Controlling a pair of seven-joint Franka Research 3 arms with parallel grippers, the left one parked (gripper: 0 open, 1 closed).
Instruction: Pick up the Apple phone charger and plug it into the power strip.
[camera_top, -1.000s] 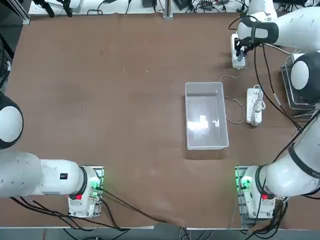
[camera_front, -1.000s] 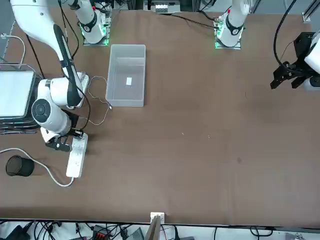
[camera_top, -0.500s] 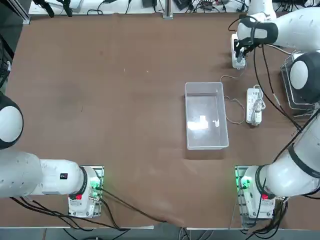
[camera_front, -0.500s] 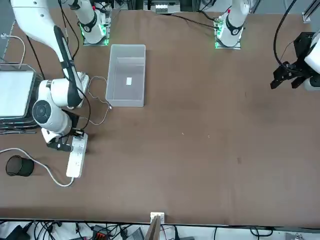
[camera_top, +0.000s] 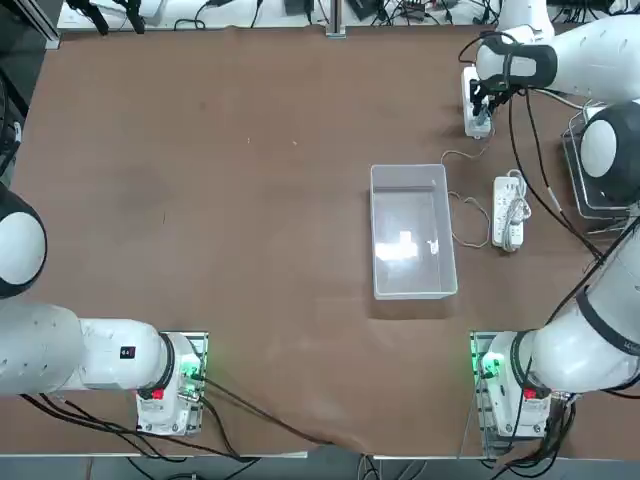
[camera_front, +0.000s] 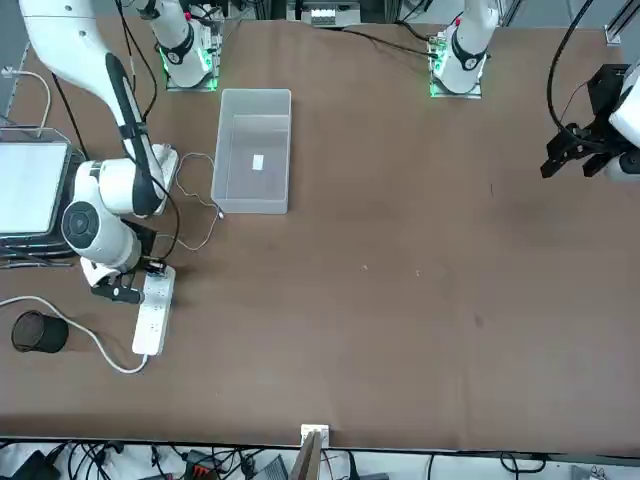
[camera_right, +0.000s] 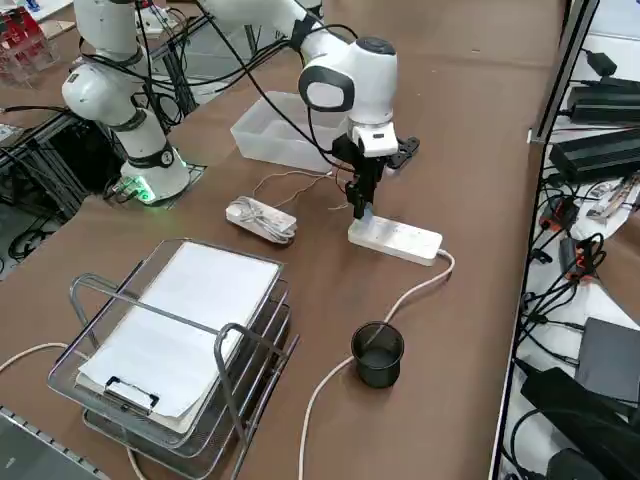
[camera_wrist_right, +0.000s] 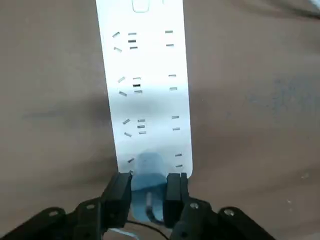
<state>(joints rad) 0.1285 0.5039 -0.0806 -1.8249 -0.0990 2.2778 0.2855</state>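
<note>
My right gripper (camera_wrist_right: 148, 182) is shut on the Apple phone charger (camera_wrist_right: 148, 169), a small white cube held between both fingers. The cube sits against the end socket of the power strip (camera_wrist_right: 145, 85); whether its prongs are in is hidden. From the side, the gripper (camera_right: 360, 207) points straight down onto the near end of the power strip (camera_right: 395, 238). In the top view the gripper (camera_top: 481, 108) covers part of the strip (camera_top: 478, 128) at the far right. The charger's thin cable (camera_top: 462, 205) trails in loops toward the clear bin.
A clear plastic bin (camera_top: 373, 230) lies mid-table. A second white strip with bundled cord (camera_top: 508, 212) lies beside it. A wire tray holding a clipboard (camera_right: 180, 330) and a black cup (camera_right: 378, 353) stand near the table's right edge. The strip's thick cord (camera_right: 400, 300) curves past the cup.
The right arm's wrist has shifted very slightly. The gripper stays over the strip's end with the charger in it.
</note>
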